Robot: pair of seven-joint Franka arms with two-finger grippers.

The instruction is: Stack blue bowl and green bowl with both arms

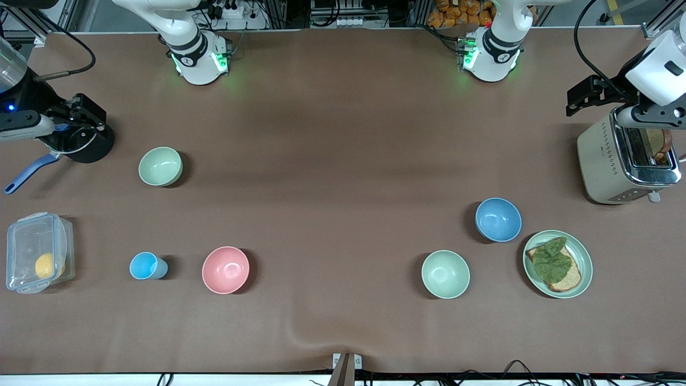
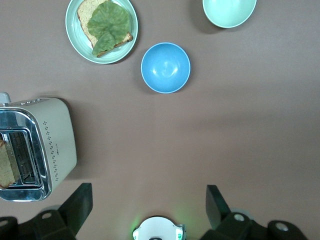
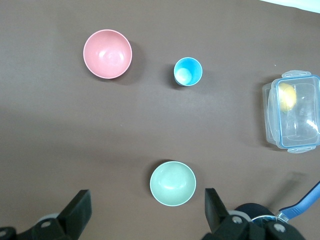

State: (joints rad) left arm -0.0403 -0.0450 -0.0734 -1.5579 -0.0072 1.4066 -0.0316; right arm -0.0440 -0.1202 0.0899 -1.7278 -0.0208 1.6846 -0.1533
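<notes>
Both arms wait high at their ends of the surface [image 1: 343, 134], nothing held: left claw [image 2: 149, 202] hangs over the toaster [image 1: 627, 161], fingers spread wide; right claw [image 3: 147, 207] hangs over the black pan [image 1: 80, 142], fingers likewise apart. Blue bowl [image 1: 498, 220] sits toward the left arm's end, just beside the green plate with bread and leaf [image 1: 558, 264]. One green bowl [image 1: 445, 274] lies near it, nearer the front camera; a second green bowl [image 1: 160, 166] sits toward the right arm's end. Risks, as judged: picking the wrong green thing; a claw finger clipping the plate while gripping the blue bowl's rim; thin rim slipping from a pinch; arms crowding each other if both reach the same bowl.
</notes>
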